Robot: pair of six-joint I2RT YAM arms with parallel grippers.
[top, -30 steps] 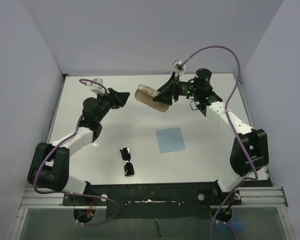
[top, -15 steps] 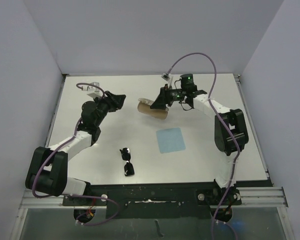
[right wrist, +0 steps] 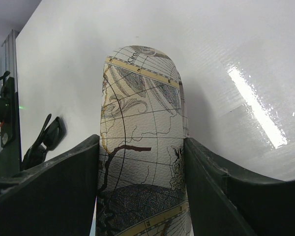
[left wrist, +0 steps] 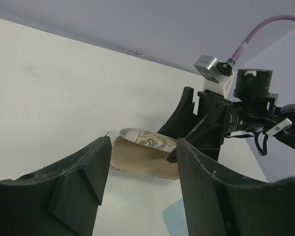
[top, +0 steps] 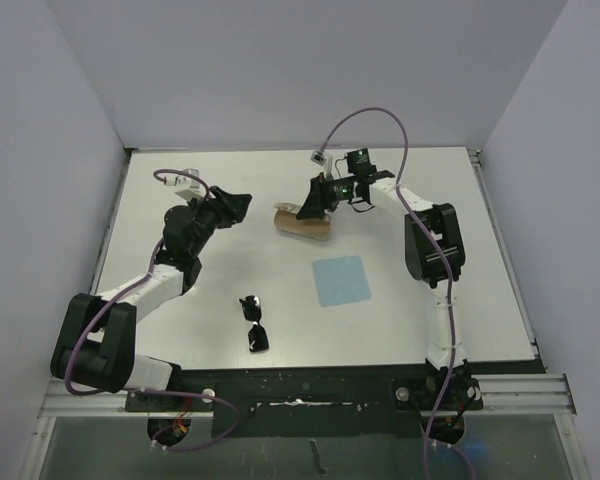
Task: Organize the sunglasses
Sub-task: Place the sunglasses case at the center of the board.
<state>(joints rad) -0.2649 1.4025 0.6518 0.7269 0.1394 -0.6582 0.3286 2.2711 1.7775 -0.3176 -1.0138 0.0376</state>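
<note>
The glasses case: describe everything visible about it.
The case is oblong with rounded ends, its top leather-like and printed with a beige-grey old map, its side plain tan. It lies lengthwise between the fingers of the right gripper, which clamp its long sides, low over the far middle of the table; contact with the surface is unclear.

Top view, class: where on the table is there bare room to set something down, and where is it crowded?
Bare: the table right of the blue cloth, and the middle patch bordered by the case, blue cloth and sunglasses. Crowded: far centre, where the right gripper clamps the case, opposite the open left gripper.
</note>
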